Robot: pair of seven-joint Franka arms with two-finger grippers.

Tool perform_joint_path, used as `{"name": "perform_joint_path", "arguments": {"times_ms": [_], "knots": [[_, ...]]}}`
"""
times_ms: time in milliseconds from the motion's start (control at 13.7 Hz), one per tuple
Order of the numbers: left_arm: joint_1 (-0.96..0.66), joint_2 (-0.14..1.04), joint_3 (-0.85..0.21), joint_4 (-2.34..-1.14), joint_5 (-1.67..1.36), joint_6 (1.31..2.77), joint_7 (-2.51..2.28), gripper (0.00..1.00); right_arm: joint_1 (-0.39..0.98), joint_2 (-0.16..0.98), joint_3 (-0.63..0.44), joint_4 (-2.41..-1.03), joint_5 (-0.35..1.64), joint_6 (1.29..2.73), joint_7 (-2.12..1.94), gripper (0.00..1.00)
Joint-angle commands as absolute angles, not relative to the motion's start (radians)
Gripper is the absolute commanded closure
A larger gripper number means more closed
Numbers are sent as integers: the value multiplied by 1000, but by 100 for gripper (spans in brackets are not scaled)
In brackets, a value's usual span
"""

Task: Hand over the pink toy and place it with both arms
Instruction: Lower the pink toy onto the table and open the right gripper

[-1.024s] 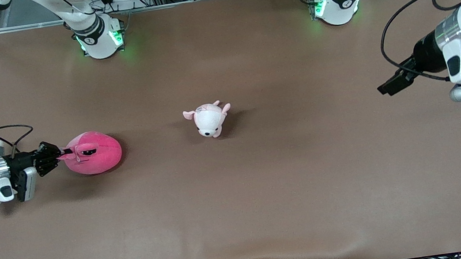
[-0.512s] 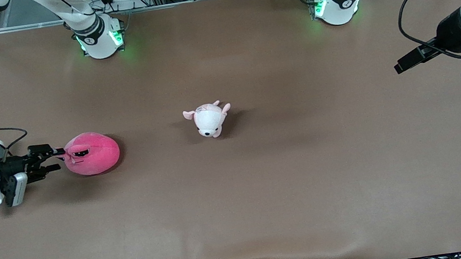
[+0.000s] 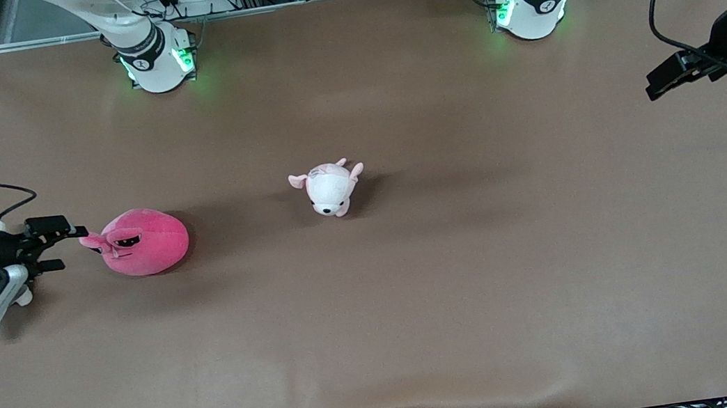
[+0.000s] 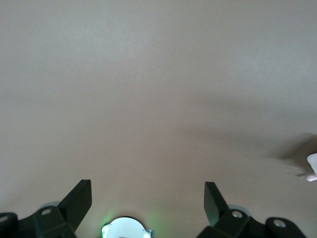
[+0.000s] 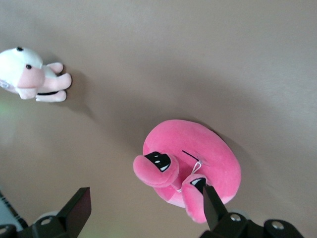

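The hot-pink toy [image 3: 142, 241] lies on the brown table toward the right arm's end, its ears pointing at my right gripper [image 3: 64, 248]. That gripper is open and empty, a short way off the toy's ears. In the right wrist view the toy [image 5: 203, 158] lies just ahead of the open right gripper [image 5: 145, 191], one ear close to a fingertip [image 5: 208, 194]. My left gripper [image 3: 663, 79] is open and empty, up over the left arm's end of the table. In the left wrist view the left gripper [image 4: 147, 184] has only bare table between its fingers.
A small pale pink-and-white plush [image 3: 330, 189] lies at the table's middle, and also shows in the right wrist view [image 5: 30, 79]. The two arm bases [image 3: 154, 56] [image 3: 530, 3] stand along the table's edge farthest from the front camera. A lit base [image 4: 124, 229] shows in the left wrist view.
My right gripper let go of the pink toy's ear, opened and drew back toward the right arm's end. The toy settled on the table. My left gripper drew back toward its own end.
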State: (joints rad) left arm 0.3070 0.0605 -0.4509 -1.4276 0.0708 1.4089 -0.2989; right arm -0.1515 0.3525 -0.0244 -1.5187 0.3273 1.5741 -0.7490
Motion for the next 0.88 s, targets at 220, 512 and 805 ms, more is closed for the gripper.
{"name": "perform_joint_path", "arguments": {"times_ms": [220, 512, 805], "knots": [[79, 15, -232, -1453, 91, 1399, -250, 0, -137, 197, -21, -1546, 276, 1597, -565, 0], [-76, -9, -16, -1471, 55, 1401, -218, 0, -13, 63, -84, -1575, 158, 1591, -408, 0], [-57, -64, 3, -1541, 41, 1411, -216, 0, 8, 2, -117, -1580, 88, 1577, -266, 0]]}}
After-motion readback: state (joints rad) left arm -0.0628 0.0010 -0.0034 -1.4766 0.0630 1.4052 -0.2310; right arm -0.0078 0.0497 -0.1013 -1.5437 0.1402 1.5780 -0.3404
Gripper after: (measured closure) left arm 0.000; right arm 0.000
